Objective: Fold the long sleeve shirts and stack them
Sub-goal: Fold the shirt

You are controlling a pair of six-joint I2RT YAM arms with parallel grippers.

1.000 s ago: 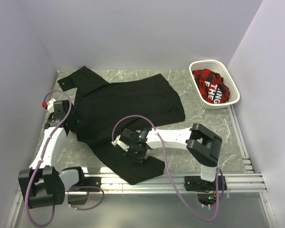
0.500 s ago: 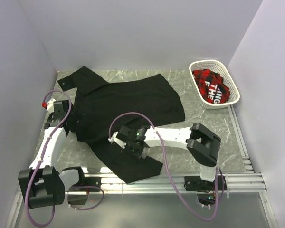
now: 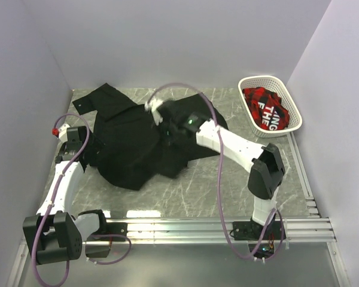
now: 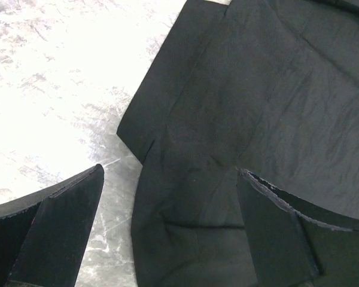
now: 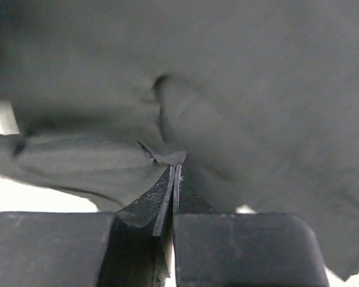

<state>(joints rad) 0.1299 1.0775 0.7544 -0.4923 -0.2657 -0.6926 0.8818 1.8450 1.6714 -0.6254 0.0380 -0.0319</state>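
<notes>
A black long sleeve shirt [image 3: 131, 140] lies spread over the left and middle of the marble table, with one part lifted and folded back over its body. My right gripper [image 3: 161, 119] is shut on a pinch of the black fabric [image 5: 167, 156] and holds it up over the shirt's far part. My left gripper [image 3: 90, 146] is open at the shirt's left edge. In the left wrist view its jaws stand wide apart over a folded edge of the shirt [image 4: 191, 197], one finger [image 4: 60, 233] over bare table.
A white basket [image 3: 290, 104] stands at the far right and holds a red and black plaid garment [image 3: 264, 106]. Grey walls close in the left, far and right sides. A metal rail [image 3: 197, 227] runs along the near edge.
My right gripper has carried the shirt's near sleeve from the near middle of the table up and away to the far middle, folding it over the body. The left arm has not moved.
</notes>
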